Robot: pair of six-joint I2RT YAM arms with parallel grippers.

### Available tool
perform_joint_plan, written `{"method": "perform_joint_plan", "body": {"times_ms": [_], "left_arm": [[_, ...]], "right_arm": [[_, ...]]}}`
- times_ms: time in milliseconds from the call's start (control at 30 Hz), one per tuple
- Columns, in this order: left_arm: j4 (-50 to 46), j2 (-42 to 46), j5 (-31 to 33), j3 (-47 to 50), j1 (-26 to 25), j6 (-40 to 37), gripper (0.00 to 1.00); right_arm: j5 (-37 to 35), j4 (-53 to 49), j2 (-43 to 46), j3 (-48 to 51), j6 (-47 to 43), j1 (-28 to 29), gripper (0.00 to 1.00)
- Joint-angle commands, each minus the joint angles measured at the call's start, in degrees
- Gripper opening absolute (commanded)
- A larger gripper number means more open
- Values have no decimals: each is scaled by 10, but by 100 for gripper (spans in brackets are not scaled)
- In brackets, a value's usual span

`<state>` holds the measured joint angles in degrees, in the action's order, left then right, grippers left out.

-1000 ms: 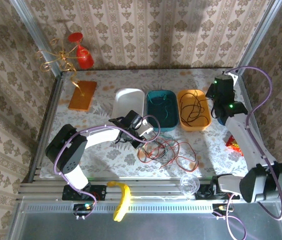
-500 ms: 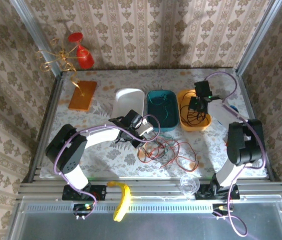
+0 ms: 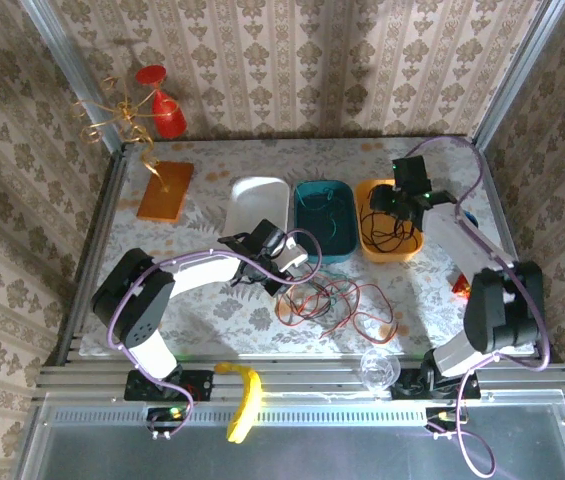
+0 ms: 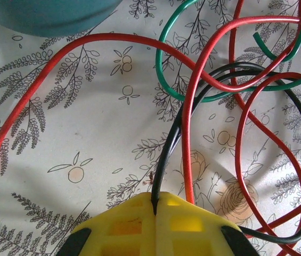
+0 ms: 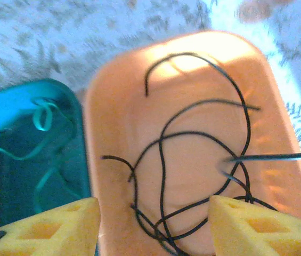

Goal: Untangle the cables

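Note:
A tangle of red, green and black cables (image 3: pixel 337 305) lies on the table's front middle. My left gripper (image 3: pixel 280 280) sits at the tangle's left edge, shut on a black cable (image 4: pixel 166 160) that leaves its yellow fingertips (image 4: pixel 123 226) beside a red cable (image 4: pixel 187 138) and a green cable (image 4: pixel 163 64). More black cables (image 5: pixel 193 160) lie coiled in the orange tray (image 3: pixel 388 220). Green cables (image 5: pixel 38 138) lie in the teal tray (image 3: pixel 324 220). My right gripper (image 3: pixel 394 200) hangs open above the orange tray (image 5: pixel 278 176), its fingers (image 5: pixel 54 229) wide apart with nothing between them.
A white tray (image 3: pixel 259 205) stands left of the teal one. An orange board (image 3: pixel 165 190) lies at the back left under gold ribbon and red glasses (image 3: pixel 162 100). A clear glass (image 3: pixel 379 368) and a yellow banana (image 3: pixel 246 400) sit on the front rail. A red packet (image 3: pixel 461 287) lies right.
My right arm swung from the back right corner to above the orange tray and is still moving, much lower now. The left gripper has stayed put on the black cable.

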<state>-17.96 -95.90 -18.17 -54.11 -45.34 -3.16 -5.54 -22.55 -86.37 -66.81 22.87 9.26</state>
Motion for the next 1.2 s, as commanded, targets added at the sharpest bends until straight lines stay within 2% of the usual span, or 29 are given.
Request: {"method": "perform_joint_plan", "body": {"times_ms": [0, 167, 400, 633, 1000, 1167], "left_arm": [[-14, -4, -3, -17, -3, 1, 0], [-17, -10, -6, -22, -3, -4, 0], [-16, -8, -4, -18, -3, -1, 0], [-18, -3, -2, -12, -4, 0, 0], [-24, -5, -4, -12, 1, -9, 0], [-30, -5, -3, -18, 3, -15, 0]], "right_arm": [[10, -14, 35, 2, -17, 6, 60], [-4, -41, 31, -8, -28, 5, 60], [-54, -94, -28, -32, 50, -33, 59], [-26, -84, -71, -37, 138, -92, 57], [-21, -69, -83, -20, 189, -122, 57], [-11, -47, -103, -13, 202, -126, 51]]}}
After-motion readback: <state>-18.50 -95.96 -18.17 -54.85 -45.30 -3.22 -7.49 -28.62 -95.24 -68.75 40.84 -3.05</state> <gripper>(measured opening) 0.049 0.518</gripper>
